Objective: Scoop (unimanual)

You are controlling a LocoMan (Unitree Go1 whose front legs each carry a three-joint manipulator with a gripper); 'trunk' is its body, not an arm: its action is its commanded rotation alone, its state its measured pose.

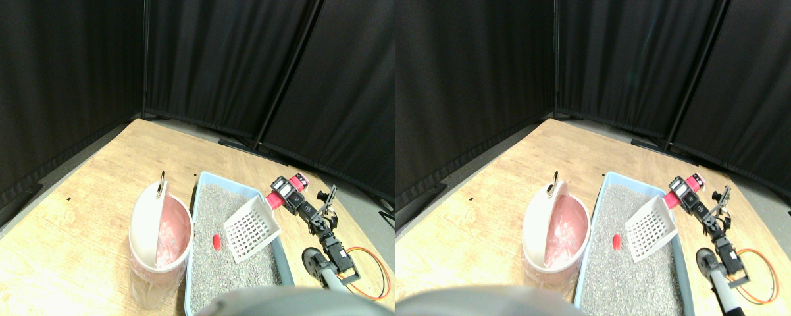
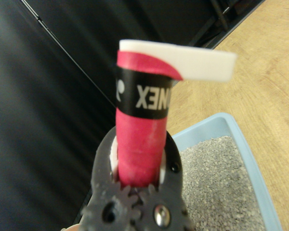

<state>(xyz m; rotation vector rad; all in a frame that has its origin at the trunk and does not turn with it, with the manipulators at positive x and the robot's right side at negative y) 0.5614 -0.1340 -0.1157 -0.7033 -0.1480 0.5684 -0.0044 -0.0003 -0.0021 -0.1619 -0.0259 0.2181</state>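
Note:
A white slotted scoop (image 1: 251, 228) with a red wrapped handle (image 1: 278, 199) hangs tilted over the right side of the blue litter tray (image 1: 195, 209). No load shows in it. My right gripper (image 1: 292, 198) is shut on the handle. In the wrist view the red handle (image 2: 140, 144) stands between the jaws, which clasp it on both sides. A small red piece (image 1: 216, 242) lies on the grey litter (image 1: 228, 276), left of the scoop's head. Whether the scoop touches the litter I cannot tell.
A pink and white bin (image 1: 160, 245) with a tilted swing lid stands right beside the tray's left wall. An orange cable (image 1: 374, 264) loops on the wooden tabletop to the right of the arm. Black curtains close off the back.

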